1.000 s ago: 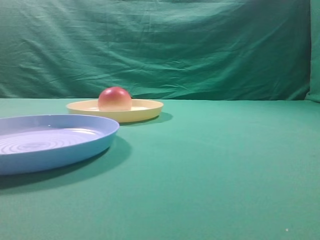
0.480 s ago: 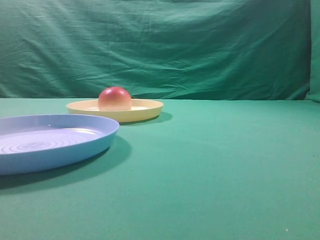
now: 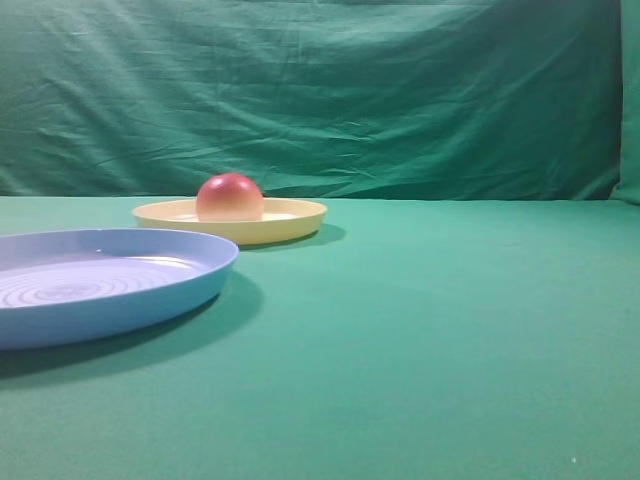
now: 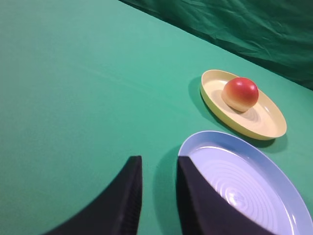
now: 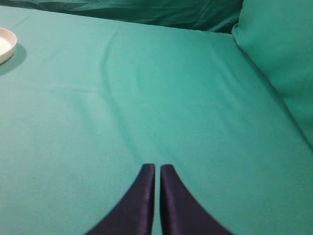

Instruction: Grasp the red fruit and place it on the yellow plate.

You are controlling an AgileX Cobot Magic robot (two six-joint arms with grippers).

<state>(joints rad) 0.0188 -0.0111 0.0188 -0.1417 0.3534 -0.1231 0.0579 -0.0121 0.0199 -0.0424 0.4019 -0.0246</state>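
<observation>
A green cloth table (image 3: 450,330) is filling every view, matte, faintly creased, running back to a darker green draped backdrop (image 3: 320,90) that is hanging in soft wrinkles behind it. In the right wrist view a fold of the same green fabric (image 5: 279,54) is rising at 2 o'clock.

Blue plate (image 3: 150,290) — largest item, light-blue plastic, round, concentric ridges in its glossy floor, sitting at 9 o'clock in the exterior high view and casting a dark shadow on the cloth.

Yellow plate (image 3: 290,222) is lying behind it, apart from it, toward 11 o'clock; shallow, round, pale-yellow plastic, low flared rim. In the left wrist view it is sitting at 2 o'clock, just beyond the blue plate.

Red fruit (image 3: 229,197) is resting inside the yellow plate, about at its middle in the exterior view — smooth dome, glossy, red on top fading to orange and pale at the flat base, base down.

Left gripper (image 4: 157,196) is showing at 6 o'clock of its own view, two dark curved fingers (image 4: 124,200) standing slightly parted, nothing between them, hovering over the cloth at the near edge of the blue plate, well apart from the fruit.

Right gripper (image 5: 157,196) is sitting at 6 o'clock, dark tapered fingers (image 5: 139,200) pressed together with only a hairline seam, holding nothing, over bare cloth.
</observation>
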